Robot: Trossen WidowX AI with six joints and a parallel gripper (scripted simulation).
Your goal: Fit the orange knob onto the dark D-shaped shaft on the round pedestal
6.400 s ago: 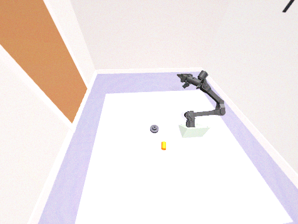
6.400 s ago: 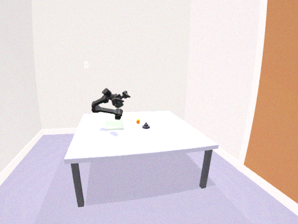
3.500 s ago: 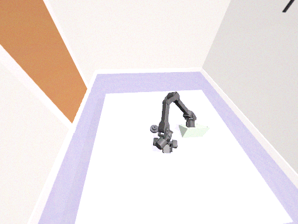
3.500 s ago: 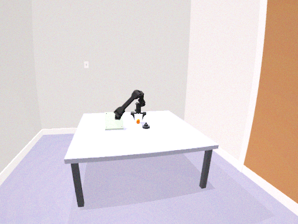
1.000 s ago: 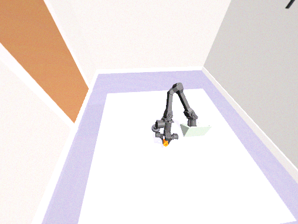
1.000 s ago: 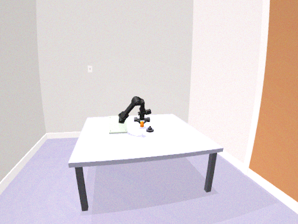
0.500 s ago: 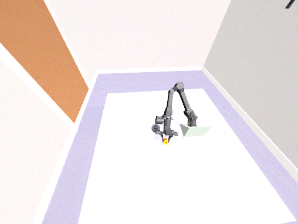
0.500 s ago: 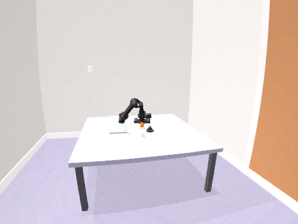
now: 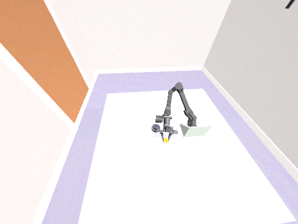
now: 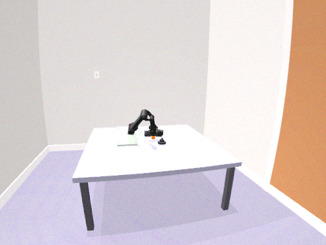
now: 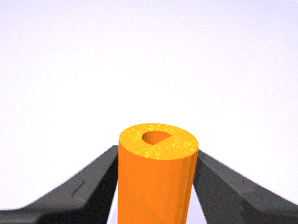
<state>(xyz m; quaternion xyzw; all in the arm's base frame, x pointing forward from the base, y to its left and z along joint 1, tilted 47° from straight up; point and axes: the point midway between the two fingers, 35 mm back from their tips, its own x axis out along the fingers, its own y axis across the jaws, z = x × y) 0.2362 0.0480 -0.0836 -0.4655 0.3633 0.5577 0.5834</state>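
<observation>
The orange knob (image 9: 165, 140) (image 10: 153, 137) (image 11: 155, 195) is held above the table. In the wrist view its end face shows the D-shaped hole, with the flat side running diagonally at the hole's lower right. My gripper (image 9: 166, 139) (image 10: 153, 136) (image 11: 158, 167) is shut on the knob, one finger on each side. In the top view the fingers look tilted, and the knob's holed face shows. The dark round pedestal (image 9: 155, 128) (image 10: 162, 142) stands beside the gripper, apart from the knob, its short shaft upright. The shaft's flat side cannot be made out.
A pale green slanted panel (image 9: 197, 131) (image 10: 128, 140) stands by the arm's base, on the other side of the gripper from the pedestal. The white table (image 9: 141, 182) (image 10: 154, 165) carries all of them. Shadows lie on it below the gripper.
</observation>
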